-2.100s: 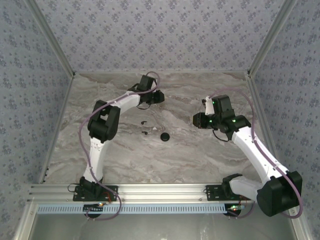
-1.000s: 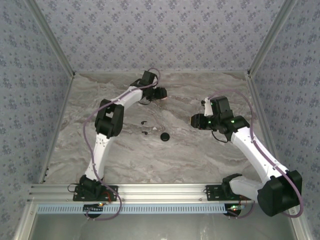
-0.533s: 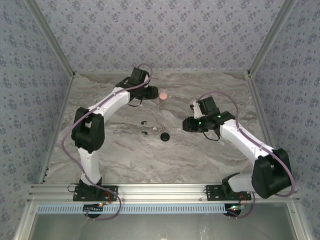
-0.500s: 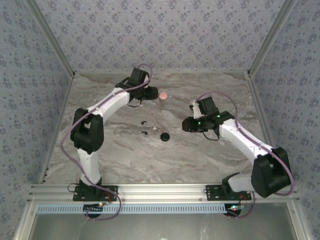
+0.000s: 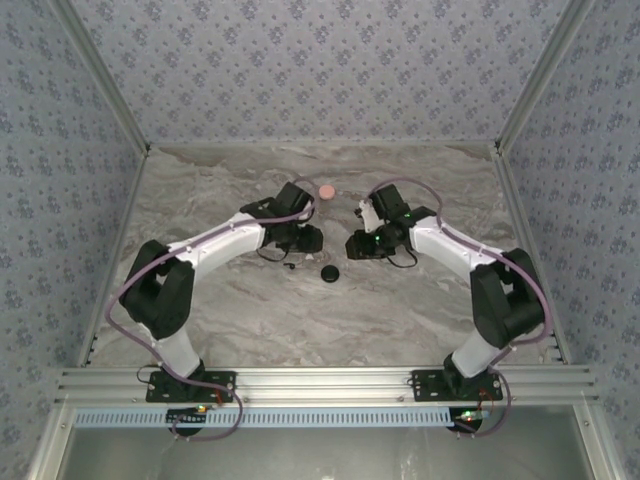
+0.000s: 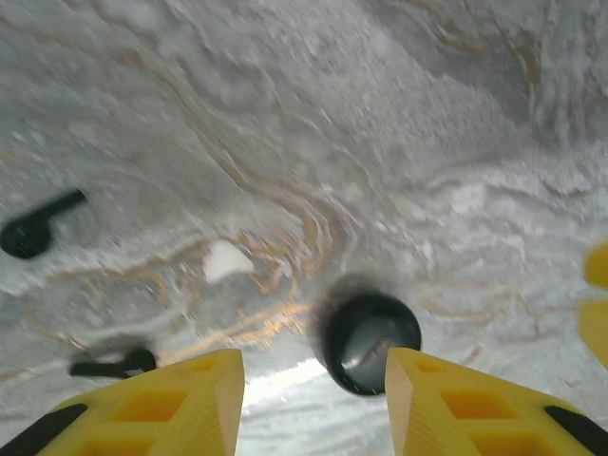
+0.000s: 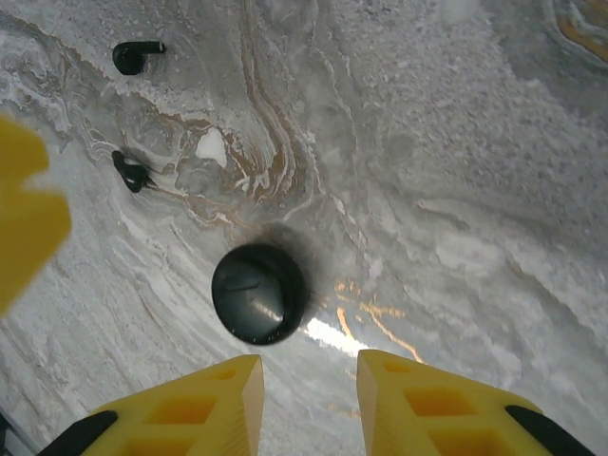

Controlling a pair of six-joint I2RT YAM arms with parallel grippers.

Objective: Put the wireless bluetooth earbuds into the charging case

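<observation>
Claws both partly open and empty, low over the marble surface [image 5: 400, 300].
Left claw [image 6: 312, 370] and right claw [image 7: 309, 366] hang with jaws apart, gripping nothing, each just above the black disc [image 7: 258, 293]. One earbud [image 6: 33, 228] and a second earbud [image 6: 119, 363] lie on the surface near the disc, touching neither it nor each other. A pink disc [image 5: 326, 190] sits farther back.

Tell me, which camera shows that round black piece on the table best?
The right wrist view: there the round black piece appears whole, large and sharp on the marble table. The left wrist view also shows it close up, but slightly blurred and low in the picture. In the top external view it is a tiny dark dot.
</observation>
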